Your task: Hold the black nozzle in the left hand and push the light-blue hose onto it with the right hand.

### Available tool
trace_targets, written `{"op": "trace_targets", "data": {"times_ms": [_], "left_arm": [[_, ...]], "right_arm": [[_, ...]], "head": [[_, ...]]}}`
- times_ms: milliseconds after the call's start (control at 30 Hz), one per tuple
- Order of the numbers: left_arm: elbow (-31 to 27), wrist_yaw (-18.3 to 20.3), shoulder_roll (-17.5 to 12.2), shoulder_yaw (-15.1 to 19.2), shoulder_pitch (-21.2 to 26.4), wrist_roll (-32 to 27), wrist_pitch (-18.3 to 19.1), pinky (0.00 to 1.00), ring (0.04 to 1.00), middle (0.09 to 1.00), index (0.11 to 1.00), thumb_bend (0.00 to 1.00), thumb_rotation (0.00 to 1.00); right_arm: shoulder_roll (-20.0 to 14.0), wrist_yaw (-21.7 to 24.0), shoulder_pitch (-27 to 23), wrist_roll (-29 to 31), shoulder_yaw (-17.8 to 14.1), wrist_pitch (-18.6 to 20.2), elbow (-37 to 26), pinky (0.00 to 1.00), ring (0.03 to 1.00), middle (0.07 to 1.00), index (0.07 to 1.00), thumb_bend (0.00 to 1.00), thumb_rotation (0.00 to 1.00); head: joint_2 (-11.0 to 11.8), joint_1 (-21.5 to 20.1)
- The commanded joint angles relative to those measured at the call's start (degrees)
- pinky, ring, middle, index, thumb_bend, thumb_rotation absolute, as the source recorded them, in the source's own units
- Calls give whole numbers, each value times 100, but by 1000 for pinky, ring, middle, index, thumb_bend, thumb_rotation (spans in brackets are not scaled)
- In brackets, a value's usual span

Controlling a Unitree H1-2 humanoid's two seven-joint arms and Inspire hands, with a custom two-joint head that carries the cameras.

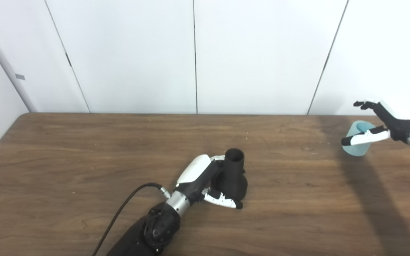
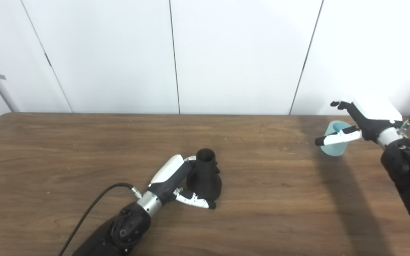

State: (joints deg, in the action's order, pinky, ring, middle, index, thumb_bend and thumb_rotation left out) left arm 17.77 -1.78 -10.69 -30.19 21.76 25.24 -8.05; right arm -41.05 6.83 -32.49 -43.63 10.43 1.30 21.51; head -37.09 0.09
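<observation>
The black nozzle [image 1: 234, 175] stands upright on the table, wide base down and open neck up, near the middle. My left hand [image 1: 205, 179] is wrapped around its lower body. The fingers go behind the neck and are mostly hidden, and the thumb [image 1: 224, 201] lies against the front of the base. The light-blue hose [image 1: 358, 146] is a short tube standing near the right edge. My right hand [image 1: 386, 121] is open around it, with the thumb [image 1: 363, 138] across its front and the fingers spread above and behind it, not closed on it.
The wooden table [image 1: 84, 160] runs up to white wall panels at the back. A black cable [image 1: 123, 209] trails from my left wrist towards the front edge. My right forearm [image 2: 409, 177] comes in along the right edge.
</observation>
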Motion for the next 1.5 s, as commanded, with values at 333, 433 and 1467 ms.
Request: {"op": "trace_targets", "data": {"times_ms": [333,433,1467], "left_arm": [[1020,269,-49,-314,-881,409,342,899,868,783,495,507,101],[1015,272,-48,-309,-885,404,343,899,867,783,495,507,101],[906,310,-72,-270,-928,410,363,886,866,782,495,507,101]], "right_arm": [[-193,-427,-761,-122,-62,33,616,808,830,801,828,999,782],[-202,-394,-768,-124,-27,9,624,809,830,801,828,997,781],[-168,399,-645,-120,245,494,335,579,681,720,806,839,523]], "head": [[-2,36],[-9,51],[-91,83]]}}
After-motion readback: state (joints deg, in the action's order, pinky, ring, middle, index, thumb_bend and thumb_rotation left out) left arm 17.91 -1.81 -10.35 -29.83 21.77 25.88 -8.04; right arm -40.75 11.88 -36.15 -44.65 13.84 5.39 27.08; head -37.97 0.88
